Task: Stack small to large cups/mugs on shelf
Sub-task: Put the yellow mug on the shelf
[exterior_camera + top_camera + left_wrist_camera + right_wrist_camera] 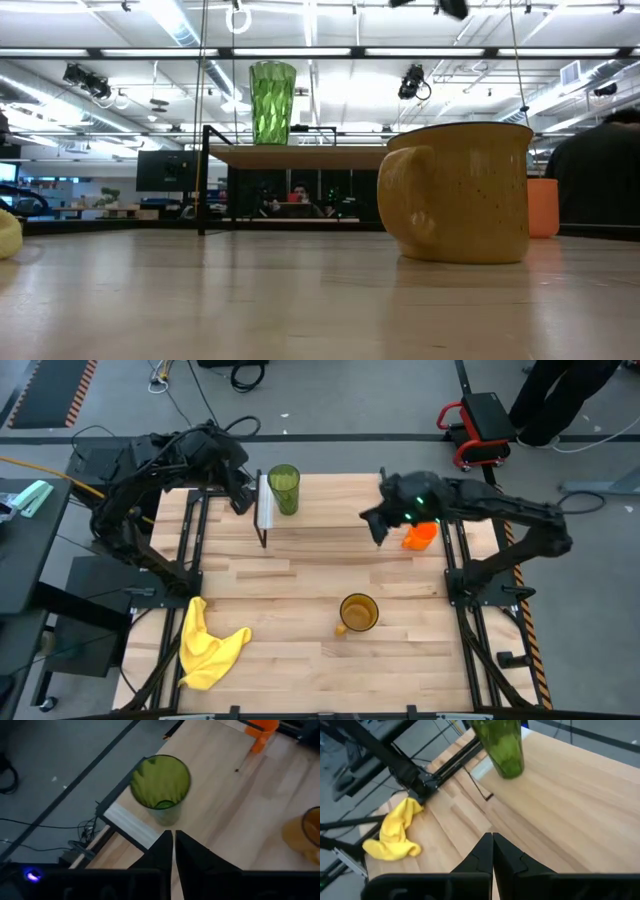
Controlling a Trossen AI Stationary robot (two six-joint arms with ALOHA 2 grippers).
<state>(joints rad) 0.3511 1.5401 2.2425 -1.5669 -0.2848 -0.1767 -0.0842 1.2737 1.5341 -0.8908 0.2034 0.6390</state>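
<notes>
The green tumbler (283,488) stands upright on the shelf's light top board (300,156), near its left end in the low view (272,100). The amber mug (358,612) stands on the table toward the near edge, handle to the left. The orange mug (420,536) stands at the right, partly under my right arm. My left gripper (173,839) is shut and empty, just left of the shelf and tumbler (161,785). My right gripper (492,841) is shut and empty above the table, beside the orange mug and left of it (378,538).
A crumpled yellow cloth (205,645) lies at the table's near left corner. The shelf's thin black legs (205,180) stand on the far middle part of the table. Bare tabletop (300,575) lies between the shelf and the amber mug. A person (560,390) stands beyond the far right corner.
</notes>
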